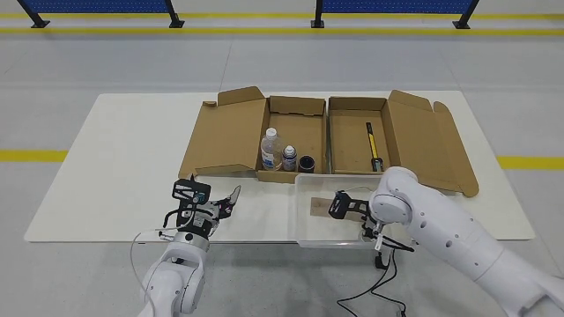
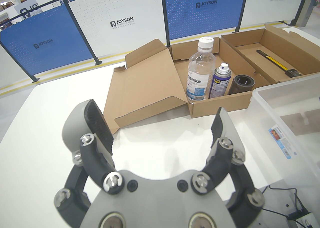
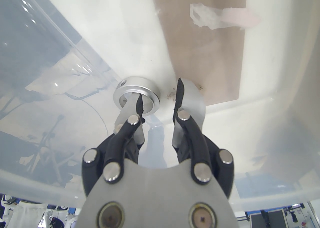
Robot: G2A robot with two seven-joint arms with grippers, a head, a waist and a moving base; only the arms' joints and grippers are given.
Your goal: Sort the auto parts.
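A silver metal ring [image 3: 136, 91] lies on the floor of the clear plastic bin [image 1: 304, 229], near its wall. My right gripper [image 3: 158, 99] is down inside the bin and open. One fingertip sits in the ring's hole and the other stands outside the ring, a small gap away from its wall. My left gripper [image 2: 157, 114] hovers open and empty over the table's front left part, short of the left cardboard box [image 2: 150, 94]. That box holds a clear bottle [image 2: 201, 69], a spray can [image 2: 220, 80] and a black cylinder [image 2: 241, 84].
The right cardboard box [image 1: 352, 141] holds a yellow-and-black tool [image 1: 373, 145]. A brown card sheet [image 3: 200, 51] with a scrap of tape [image 3: 212, 18] lies on the bin floor. Box flaps spread to both sides. Cables hang off the table's front edge [image 1: 379, 282].
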